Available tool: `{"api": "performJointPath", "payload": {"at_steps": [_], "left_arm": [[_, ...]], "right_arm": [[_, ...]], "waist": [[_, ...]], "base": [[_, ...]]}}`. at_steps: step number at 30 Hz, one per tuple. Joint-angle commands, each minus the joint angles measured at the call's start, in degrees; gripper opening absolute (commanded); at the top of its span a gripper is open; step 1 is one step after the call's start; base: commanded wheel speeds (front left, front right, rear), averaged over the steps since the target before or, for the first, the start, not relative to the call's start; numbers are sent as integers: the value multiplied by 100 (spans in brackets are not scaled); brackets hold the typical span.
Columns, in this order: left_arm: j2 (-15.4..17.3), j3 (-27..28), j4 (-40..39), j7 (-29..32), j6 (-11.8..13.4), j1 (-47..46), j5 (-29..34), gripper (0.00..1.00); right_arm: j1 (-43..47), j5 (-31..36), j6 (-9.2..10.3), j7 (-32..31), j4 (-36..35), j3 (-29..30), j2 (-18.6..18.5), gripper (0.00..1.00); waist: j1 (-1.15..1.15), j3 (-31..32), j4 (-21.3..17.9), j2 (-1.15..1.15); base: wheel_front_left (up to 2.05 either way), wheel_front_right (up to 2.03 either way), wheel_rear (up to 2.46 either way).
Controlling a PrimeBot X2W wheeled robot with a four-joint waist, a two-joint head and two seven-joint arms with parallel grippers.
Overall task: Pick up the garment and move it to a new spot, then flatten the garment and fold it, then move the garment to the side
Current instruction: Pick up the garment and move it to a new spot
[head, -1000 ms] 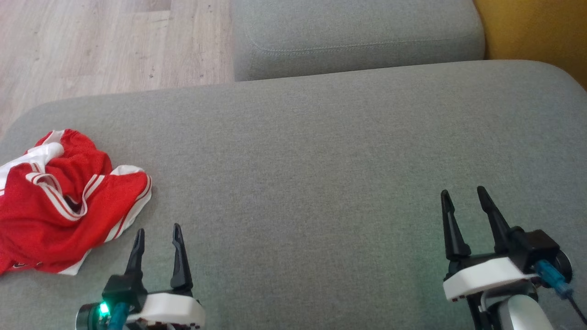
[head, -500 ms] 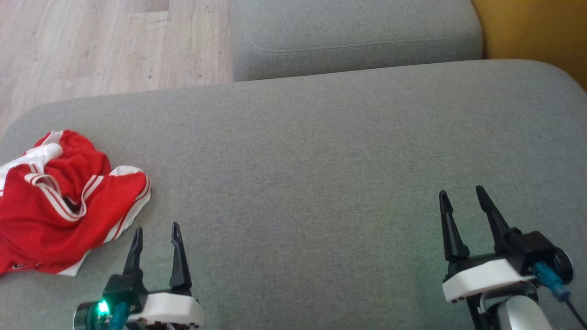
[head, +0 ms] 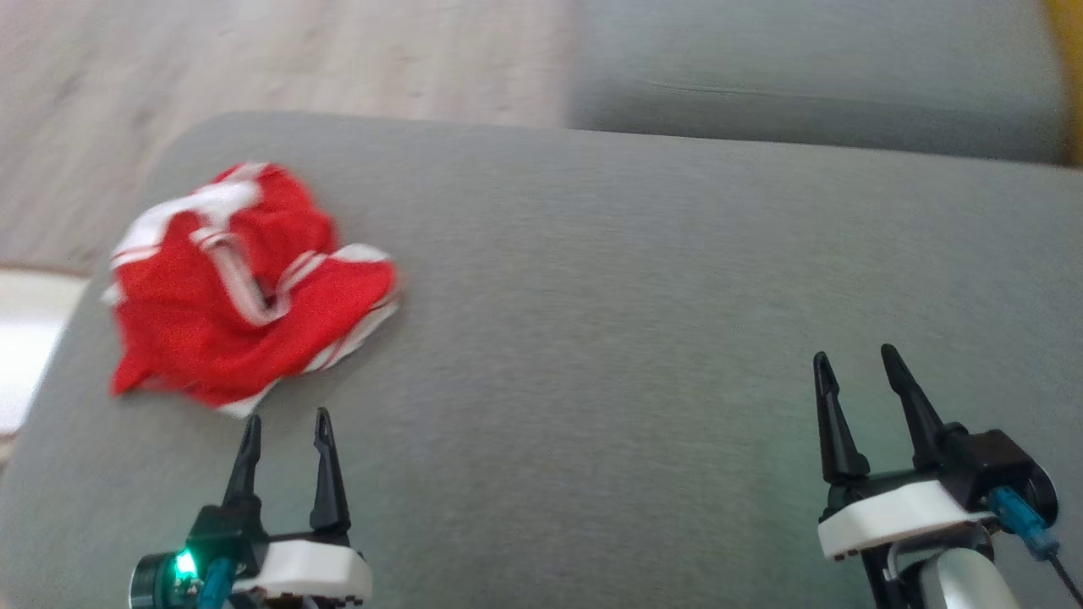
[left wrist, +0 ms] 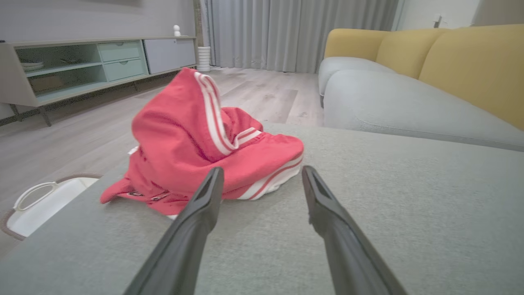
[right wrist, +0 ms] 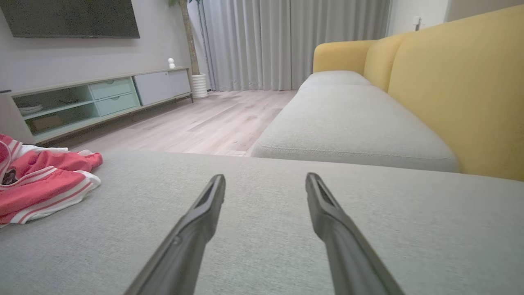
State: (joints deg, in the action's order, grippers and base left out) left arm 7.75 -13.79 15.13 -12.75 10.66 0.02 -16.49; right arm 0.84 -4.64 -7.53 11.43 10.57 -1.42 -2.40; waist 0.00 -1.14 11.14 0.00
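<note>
The garment is a crumpled red piece with white stripes, heaped near the left end of the grey cushion. My left gripper hovers just in front of its near edge, jaws open and empty. In the left wrist view the garment rises right beyond the two fingertips. My right gripper is far to the right over bare cushion, open and empty; its wrist view catches the garment at the far left.
A white basket with a handle stands on the wooden floor off the cushion's left end. A second grey seat with a yellow backrest lies beyond. A low cabinet lines the wall.
The whole head picture has shifted right and blurred, so the camera has turned left. Both grippers stay open; the garment lies as before.
</note>
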Motion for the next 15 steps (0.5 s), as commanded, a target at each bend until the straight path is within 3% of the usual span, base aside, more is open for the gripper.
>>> {"api": "performJointPath", "payload": {"at_steps": [1,8,13,15], "left_arm": [[100,150,-197,-59,49,-179,61,100],[186,178,-271,-59,81,-96,39,100],[215,190,-343,-67,73,-47,-11,100],[229,154,-410,0,-57,-82,-98,100]], "right_arm": [[-142,-32,4,40,-206,-146,-48,100],[-188,-50,4,54,-174,-210,-48,100],[-202,-58,4,59,-155,-238,-48,100],[-188,-58,4,59,-156,-234,-48,100]], "waist": [[0,-66,670,0],[0,-87,1384,0],[0,-95,1509,0],[0,-103,1519,0]], "base": [[0,0,0],[0,0,0],[0,0,0],[0,0,0]]}}
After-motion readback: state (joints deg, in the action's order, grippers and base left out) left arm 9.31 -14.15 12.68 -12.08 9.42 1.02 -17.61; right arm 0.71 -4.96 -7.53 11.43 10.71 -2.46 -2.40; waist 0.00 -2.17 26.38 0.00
